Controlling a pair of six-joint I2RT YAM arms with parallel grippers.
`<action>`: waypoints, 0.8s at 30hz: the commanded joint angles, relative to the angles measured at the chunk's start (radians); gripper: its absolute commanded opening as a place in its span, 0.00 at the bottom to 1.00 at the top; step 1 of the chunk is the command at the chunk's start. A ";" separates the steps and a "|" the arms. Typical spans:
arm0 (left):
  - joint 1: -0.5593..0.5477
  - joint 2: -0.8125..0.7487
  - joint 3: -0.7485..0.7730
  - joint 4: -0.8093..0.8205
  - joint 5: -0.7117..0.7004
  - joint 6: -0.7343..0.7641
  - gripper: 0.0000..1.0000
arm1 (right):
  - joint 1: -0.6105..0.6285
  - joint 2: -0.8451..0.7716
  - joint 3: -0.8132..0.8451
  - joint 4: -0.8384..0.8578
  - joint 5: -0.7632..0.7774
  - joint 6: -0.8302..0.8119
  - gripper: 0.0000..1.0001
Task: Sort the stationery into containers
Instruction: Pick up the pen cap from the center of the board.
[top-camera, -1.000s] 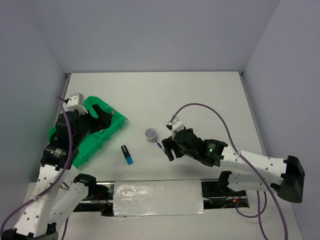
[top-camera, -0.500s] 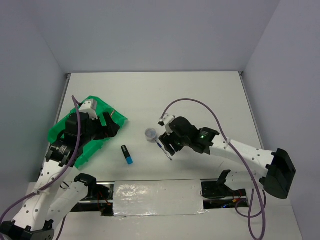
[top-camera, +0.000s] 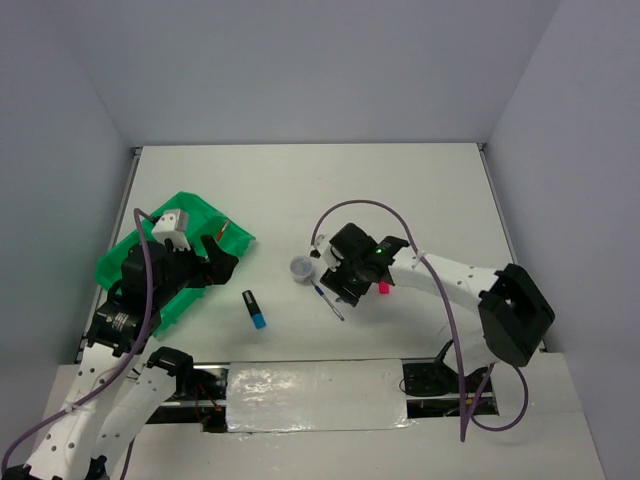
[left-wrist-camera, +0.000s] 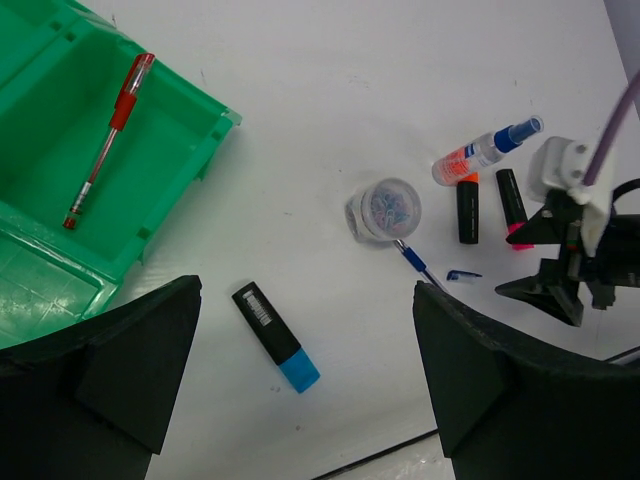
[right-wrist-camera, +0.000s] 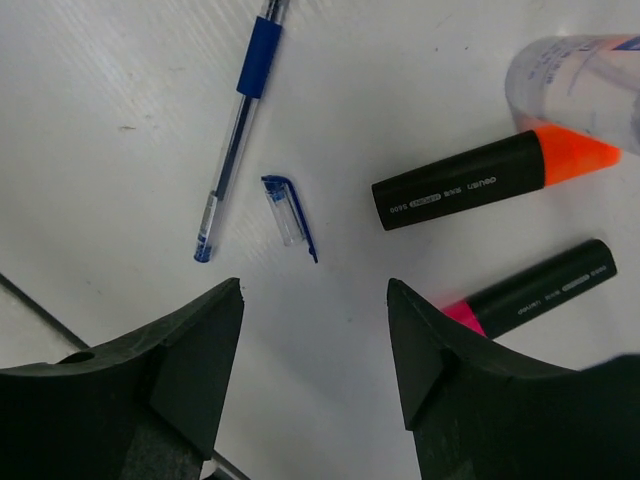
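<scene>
The green tray sits at the left; a red pen lies in one of its compartments. My left gripper is open and empty, hovering past the tray's right edge; in the left wrist view it stands over the blue-ended highlighter. The round clear tub, blue pen, its loose cap, the orange highlighter, the pink highlighter and the blue-capped bottle lie on the table. My right gripper is open and empty above them.
The blue-ended highlighter lies alone between tray and tub. The table's near edge with a foil-covered strip runs close in front of the blue pen. Grey walls enclose the table on three sides.
My left gripper has moved off the tray toward its right edge. My right arm has turned and lowered its gripper, uncovering more of the blue pen and the pink highlighter's end.
</scene>
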 joint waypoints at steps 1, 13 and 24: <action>-0.005 -0.013 -0.001 0.053 0.021 0.023 0.99 | 0.006 0.074 -0.004 0.021 0.020 -0.060 0.66; -0.039 -0.037 -0.009 0.061 0.038 0.026 0.99 | 0.052 0.162 0.011 0.102 -0.005 -0.079 0.57; -0.065 -0.036 -0.007 0.058 0.032 0.026 0.99 | 0.061 0.225 0.007 0.147 -0.072 -0.103 0.53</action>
